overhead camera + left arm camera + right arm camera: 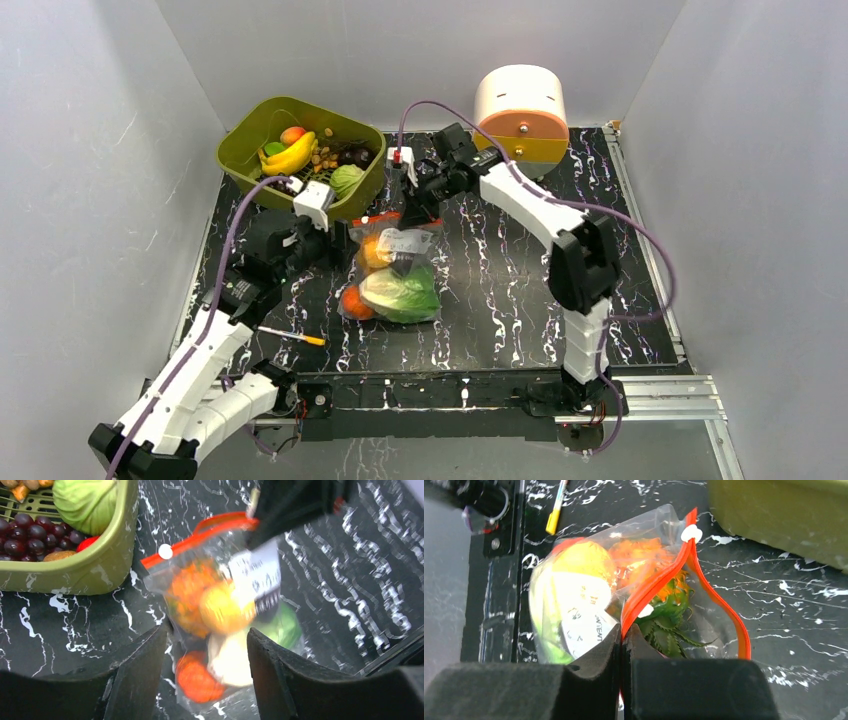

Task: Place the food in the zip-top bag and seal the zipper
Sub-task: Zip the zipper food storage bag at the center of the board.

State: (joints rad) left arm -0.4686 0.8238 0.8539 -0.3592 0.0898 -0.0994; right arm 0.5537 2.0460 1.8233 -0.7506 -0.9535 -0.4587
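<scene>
The zip-top bag (395,270) is held up by my right gripper over the black marbled table, filled with food: green lettuce (405,292), orange pieces (356,300) and a yellow piece (222,607). Its red-orange zipper (659,577) stands partly open, with a white slider (691,532) at one end. My right gripper (622,632) is shut on one lip of the zipper at the bag's far end (425,205). My left gripper (206,650) is open and empty, its fingers (142,665) hovering over the bag's left side (335,245).
An olive basket (240,165) with banana, grapes and a cabbage stands at the back left, close to the bag. A round white and orange container (520,110) stands at the back. A yellow-tipped pen (295,337) lies near the left arm.
</scene>
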